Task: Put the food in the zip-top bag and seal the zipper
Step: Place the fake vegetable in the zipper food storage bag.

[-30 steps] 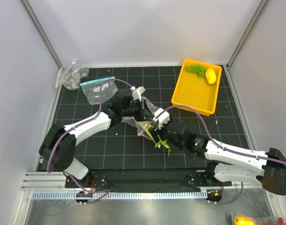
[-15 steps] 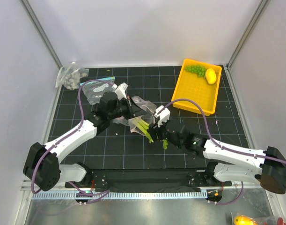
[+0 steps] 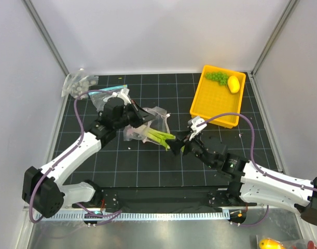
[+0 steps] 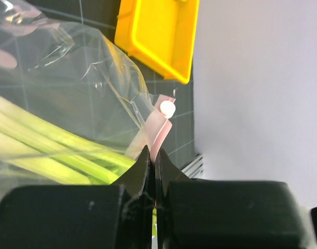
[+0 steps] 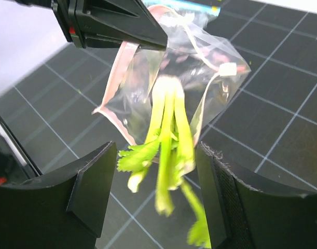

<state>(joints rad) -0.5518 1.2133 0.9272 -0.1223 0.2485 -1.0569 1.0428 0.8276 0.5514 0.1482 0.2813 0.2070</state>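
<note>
We see the left gripper (image 4: 153, 165) closed tight, its two fingers pinching the pink-red zipper (image 4: 159, 129) at one corner of the zip-top bag (image 3: 157, 115) and holding the mouth lifted off the black gridded table (image 3: 148, 161). From the right wrist, the mouth gapes towards that camera, and a small white slider (image 5: 228, 69) sits on the far side of the strip. The celery (image 3: 159, 137) lies mostly inside the bag, white end deep in the plastic, with its green leaves poking out of the mouth. The right gripper (image 5: 157, 155) stands wide open just in front of that opening. The leafy tips hang in the gap between its fingers, and we cannot tell whether either finger touches them; nothing is clamped. The lemon (image 3: 233, 83) and the grapes (image 3: 216, 77) sit side by side in the far corner of the yellow tray (image 3: 212, 106), well apart from the bag. Behind the left arm we make out a clear bag with a light-blue strip (image 3: 107, 93) and, in the far left corner, a bunched dotted bag (image 3: 78, 85).
</note>
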